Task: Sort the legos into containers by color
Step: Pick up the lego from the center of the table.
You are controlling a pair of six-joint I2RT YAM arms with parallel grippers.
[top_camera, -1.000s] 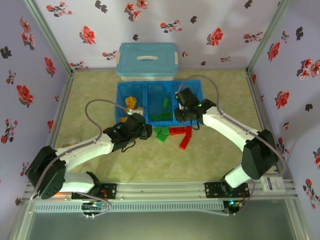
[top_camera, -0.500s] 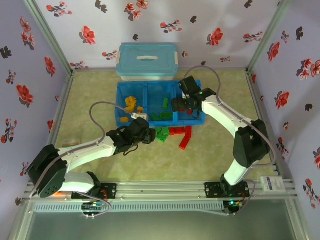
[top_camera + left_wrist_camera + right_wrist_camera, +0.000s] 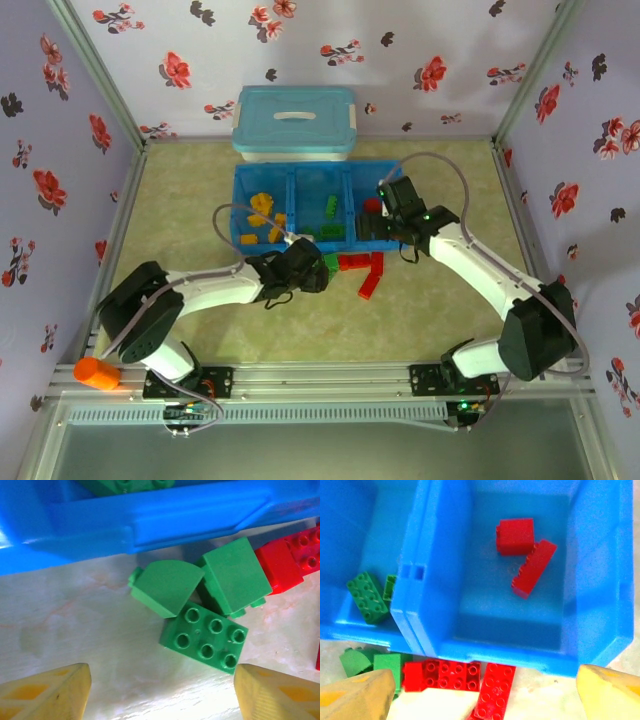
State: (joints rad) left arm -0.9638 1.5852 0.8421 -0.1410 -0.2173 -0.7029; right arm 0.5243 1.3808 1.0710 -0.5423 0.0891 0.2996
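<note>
Rightward went left hand (image 3: 161,690) and right hand (image 3: 482,696), both spread, over marbled table (image 3: 200,200) between floral walls (image 3: 420,40)

The blue tray (image 3: 238,205) holds yellow legos (image 3: 262,207) left, green legos (image 3: 329,207) middle, two red legos (image 3: 515,536) right; three loose green legos (image 3: 205,640) and loose red legos (image 3: 365,268) lie jumbled just near it on the desk (image 3: 450,310).

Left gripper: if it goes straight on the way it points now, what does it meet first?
Probably the green studded brick, lying studs-up ahead of the left gripper, whose jaws stand open. Beyond it comes the blue tray wall. Depth is unclear.
</note>
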